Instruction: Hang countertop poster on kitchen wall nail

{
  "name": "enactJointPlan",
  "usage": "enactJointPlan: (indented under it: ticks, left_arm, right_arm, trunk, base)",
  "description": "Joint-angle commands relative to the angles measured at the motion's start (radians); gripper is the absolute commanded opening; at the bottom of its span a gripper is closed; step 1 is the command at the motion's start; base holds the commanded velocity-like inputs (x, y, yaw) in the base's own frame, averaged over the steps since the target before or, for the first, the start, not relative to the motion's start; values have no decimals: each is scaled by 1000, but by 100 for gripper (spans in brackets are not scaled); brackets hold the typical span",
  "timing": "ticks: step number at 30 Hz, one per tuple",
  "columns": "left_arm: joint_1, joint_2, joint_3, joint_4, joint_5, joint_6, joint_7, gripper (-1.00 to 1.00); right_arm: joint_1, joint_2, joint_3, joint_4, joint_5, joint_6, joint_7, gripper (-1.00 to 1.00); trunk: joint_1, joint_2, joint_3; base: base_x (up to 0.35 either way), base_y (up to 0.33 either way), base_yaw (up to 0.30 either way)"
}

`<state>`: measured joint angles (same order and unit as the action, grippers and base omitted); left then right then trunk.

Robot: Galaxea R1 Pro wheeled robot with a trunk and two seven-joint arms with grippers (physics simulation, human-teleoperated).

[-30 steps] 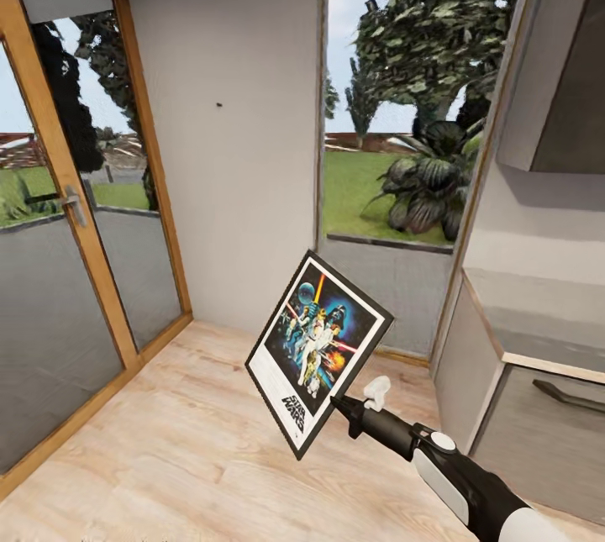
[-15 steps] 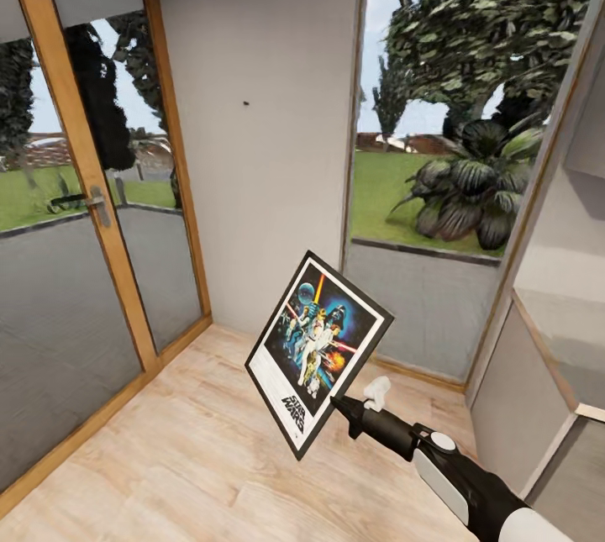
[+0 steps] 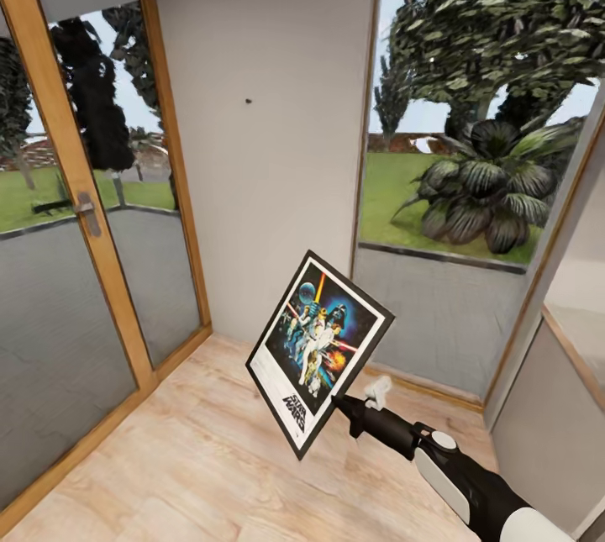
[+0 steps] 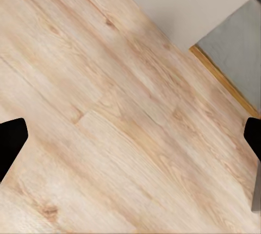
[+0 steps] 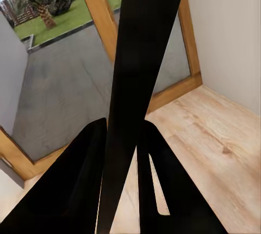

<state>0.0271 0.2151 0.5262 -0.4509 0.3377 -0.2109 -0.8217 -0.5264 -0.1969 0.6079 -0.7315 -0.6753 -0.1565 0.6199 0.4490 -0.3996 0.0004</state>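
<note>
Black-framed poster hangs tilted from the right gripper, clamped on its right edge; the left gripper spreads apart. That edge grip risks swinging, missing the wall nail.

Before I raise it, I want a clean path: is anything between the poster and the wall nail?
Nothing visible does. The right gripper holds the poster tilted over bare floor; the nail sits higher on the plain wall.

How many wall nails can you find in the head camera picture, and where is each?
1. The nail is a small dark spot on the grey wall panel between the glass door and the window, above the poster. Others may lie outside the picture.
</note>
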Motion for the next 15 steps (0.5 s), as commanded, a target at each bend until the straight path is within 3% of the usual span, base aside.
enactJointPlan:
  ticks: [1,6,8,10,11,13,15]
  left_arm:
    - [1,0,0,0,4,-1,-4,100]
    - [1,0,0,-1,4,-1,-4,100]
    - [1,0,0,-1,4,-2,-4,100]
    - [1,0,-4,-3,4,-2,-4,100]
    - [1,0,-28,-6,3,-3,-5,100]
    - [1,0,-51,-7,3,-4,-5,100]
    - [1,1,-120,-18,-25,-4,-6,100]
  right_arm:
    - [-1,-1,6,-1,-4,-5,1,-100]
    - [-13,-3,3,-62,91,-4,-11,-100]
    - [-15,-3,3,-107,108,13,-24,-100]
    - [-18,-2,3,-190,122,110,-55,-100]
    - [-34,-1,2,-363,156,281,-155,-100]
    - [-51,0,1,-442,181,361,-215,-100]
    - [-114,3,-1,-512,199,487,-262,-100]
  trunk:
    - [1,0,0]
    - [1,0,0]
    - [1,0,0]
    - [1,0,0]
    - [1,0,0]
    - [1,0,0]
    - [1,0,0]
  base:
    - [340,103,0]
    - [340,104,0]
    - [339,104,0]
    - [339,104,0]
    - [230,83,0]
    - [136,48,0]
    - [63,22,0]
